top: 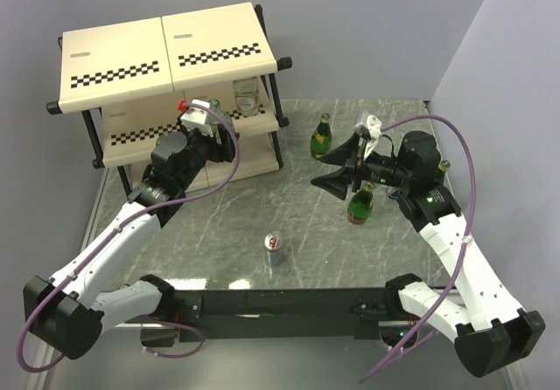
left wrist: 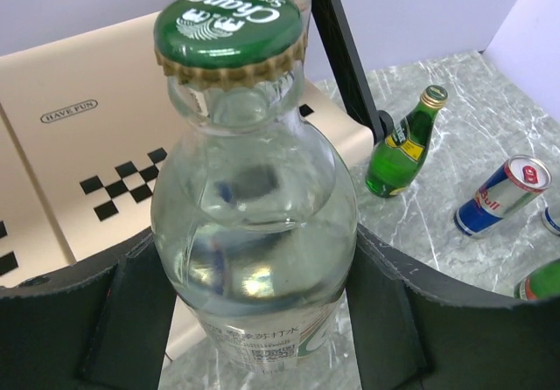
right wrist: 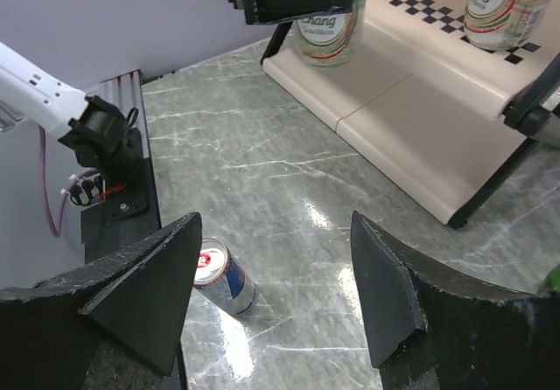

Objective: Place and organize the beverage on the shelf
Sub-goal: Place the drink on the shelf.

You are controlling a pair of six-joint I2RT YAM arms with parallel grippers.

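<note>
Marble table [top: 219,224], lilac walls. Left gripper [top: 199,121] is clamped on the clear bottle [left wrist: 254,224], pads at label height, cap up, roughly upright. Shelf [top: 157,53] is directly ahead of it, front edge close. A shelved bottle [top: 249,100] stands ahead and to its right on the middle tier. Right gripper [right wrist: 276,219] is spread wide, holding nothing. Can [right wrist: 226,278] sits below-left of it, green bottle [top: 360,205] just under it in the top view.

Risks, my read:
- cap or wrist clips a panel edge on entry
- path drifts right and nudges the shelved bottle
- smooth glass slips in a low grip
- right arm drops blind and tips the green bottle
</note>
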